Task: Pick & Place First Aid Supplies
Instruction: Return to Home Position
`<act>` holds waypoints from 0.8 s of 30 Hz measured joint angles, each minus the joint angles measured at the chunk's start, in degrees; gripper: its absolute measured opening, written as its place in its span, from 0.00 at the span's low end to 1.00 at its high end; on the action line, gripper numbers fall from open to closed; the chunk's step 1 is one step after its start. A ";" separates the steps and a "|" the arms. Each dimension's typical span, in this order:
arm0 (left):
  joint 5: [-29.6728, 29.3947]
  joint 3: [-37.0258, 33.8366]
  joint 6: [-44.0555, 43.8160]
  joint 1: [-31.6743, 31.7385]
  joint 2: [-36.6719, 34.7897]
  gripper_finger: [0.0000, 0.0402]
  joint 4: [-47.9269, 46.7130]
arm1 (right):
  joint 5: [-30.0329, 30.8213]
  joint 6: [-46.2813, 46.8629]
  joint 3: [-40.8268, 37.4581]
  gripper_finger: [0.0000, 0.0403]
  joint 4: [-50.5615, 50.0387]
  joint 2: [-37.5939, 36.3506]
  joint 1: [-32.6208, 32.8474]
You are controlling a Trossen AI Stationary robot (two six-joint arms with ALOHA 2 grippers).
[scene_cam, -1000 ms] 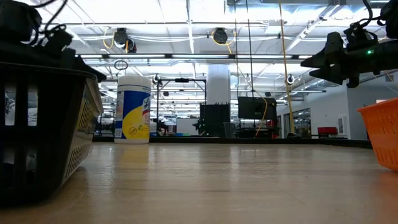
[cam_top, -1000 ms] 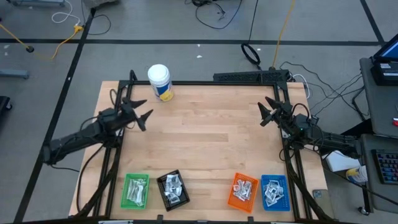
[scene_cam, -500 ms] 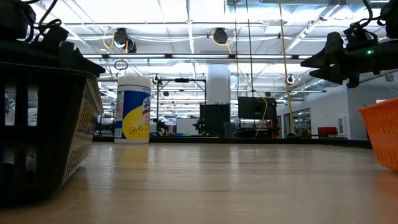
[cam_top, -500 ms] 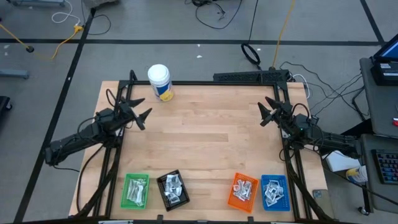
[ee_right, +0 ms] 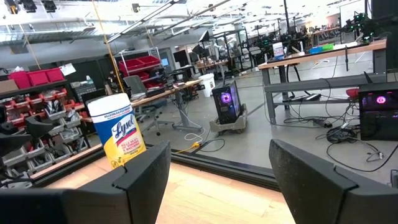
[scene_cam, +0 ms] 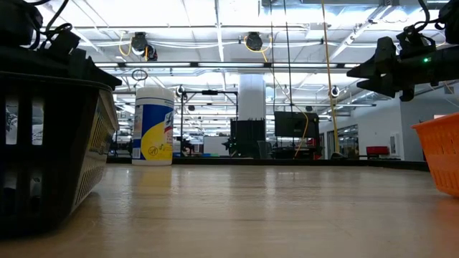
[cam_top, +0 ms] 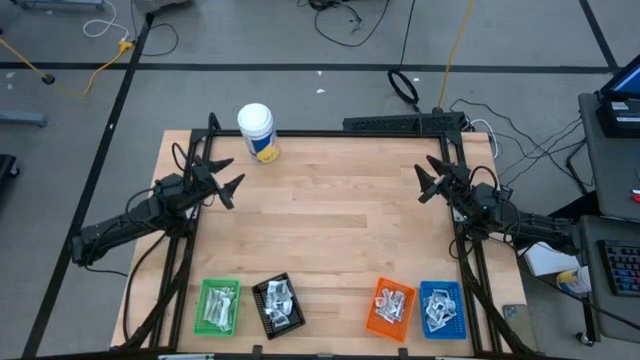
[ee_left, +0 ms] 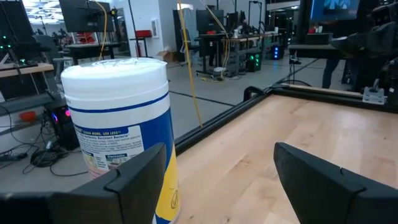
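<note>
The first aid supplies lie as small packets in four trays along the table's near edge: green (cam_top: 218,306), black (cam_top: 278,303), orange (cam_top: 391,307) and blue (cam_top: 441,307). My left gripper (cam_top: 228,175) hovers open above the table's left side, pointing level toward the white bottle with the yellow label (cam_top: 256,131). Its fingers stand apart in the left wrist view (ee_left: 217,186), with nothing between them. My right gripper (cam_top: 426,180) hovers open above the right side. It is also open and empty in the right wrist view (ee_right: 217,180).
The bottle (ee_left: 118,124) stands upright at the far left of the table, just ahead of my left gripper. In the low view the black tray (scene_cam: 43,143) fills the left and the orange tray (scene_cam: 439,161) shows at the right. The wooden tabletop (cam_top: 330,220) between the arms is bare.
</note>
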 joint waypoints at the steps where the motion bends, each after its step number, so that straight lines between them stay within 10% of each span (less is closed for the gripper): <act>1: 0.00 0.00 -0.01 0.00 0.00 0.75 0.01 | 0.01 0.00 -0.01 0.66 0.00 0.01 -0.02; 24: 0.02 -0.02 0.02 0.00 0.00 0.75 0.01 | 0.00 0.00 0.01 0.66 0.00 0.01 0.00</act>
